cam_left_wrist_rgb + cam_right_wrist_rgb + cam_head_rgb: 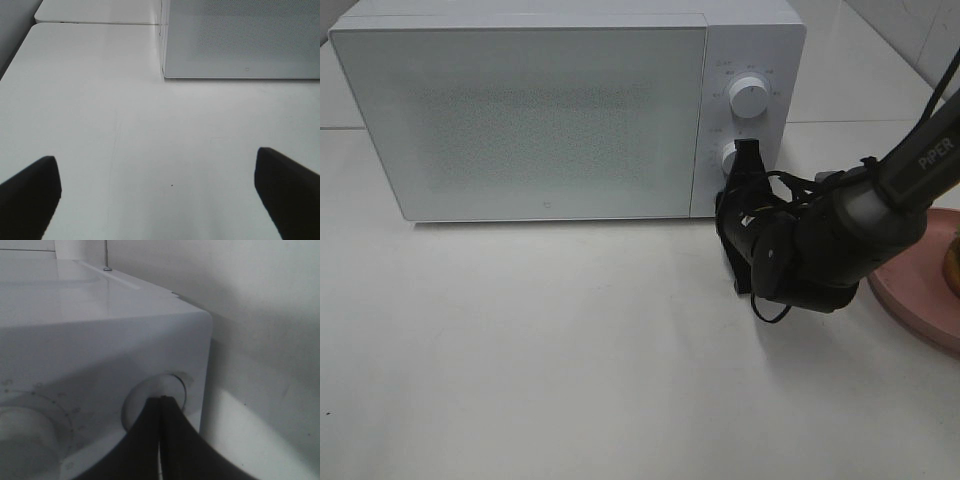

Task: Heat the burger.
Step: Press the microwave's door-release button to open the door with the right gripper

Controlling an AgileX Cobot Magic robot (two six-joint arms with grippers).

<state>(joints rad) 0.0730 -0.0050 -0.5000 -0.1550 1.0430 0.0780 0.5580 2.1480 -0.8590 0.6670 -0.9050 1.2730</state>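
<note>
- Microwave (540,110): white, fills upper left and centre of the ext view, door closed, sits on a white table (570,340).
- Ctrl panel on its right side has 2 round knobs, upper knob (750,97) over lower knob (730,155).
- R gripper (748,152): centre-right of the ext view, arm comes in from the right edge. Jaws pressed together, only a thin seam between them in the R wrist view.
- Its tip is at the lower knob's face. Looks like contact, can't confirm. It isn't wrapped around the knob.
- L gripper (155,160): seen only in the L wrist view, out of the ext frame. Fingers (30,195) spread wide apart with nothing between them, bare table below. Microwave's front corner is ahead of it, well apart.
- Plate (920,290): pink, round, at the right edge of the ext view just below mid-height. Partly cut off by the frame and partly behind the R arm.
- Burger (953,262): only a gold-brown sliver at the far right edge, on the plate and outside the microwave. No detail visible beyond that.
</note>
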